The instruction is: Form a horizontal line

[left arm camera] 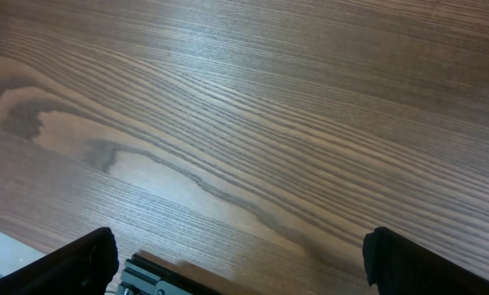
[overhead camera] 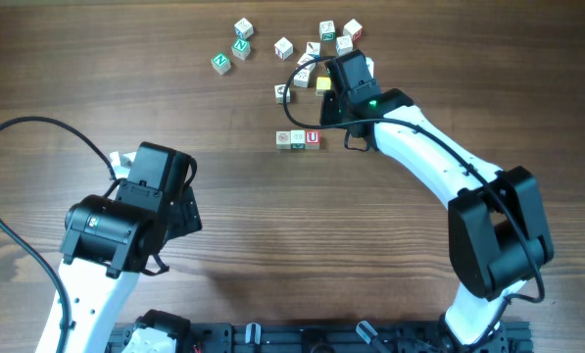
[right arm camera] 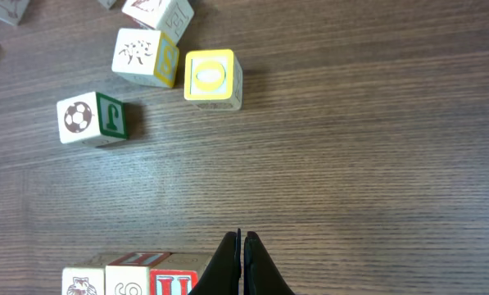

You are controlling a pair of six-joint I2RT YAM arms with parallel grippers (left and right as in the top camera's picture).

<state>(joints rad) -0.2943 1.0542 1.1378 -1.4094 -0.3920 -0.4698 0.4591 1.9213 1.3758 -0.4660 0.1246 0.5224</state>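
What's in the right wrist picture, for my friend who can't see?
Two black fingers, pressed shut, sit beside a row of three cubes at the bottom. Higher on the wooden table are a yellow cube and a soccer-ball cube.

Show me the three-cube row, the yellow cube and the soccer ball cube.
three-cube row (overhead camera: 298, 139), overhead view, top of the middle cube.
yellow cube (right arm camera: 210, 75), right wrist view, centre of its top face.
soccer ball cube (right arm camera: 79, 118), right wrist view, on the ball picture.
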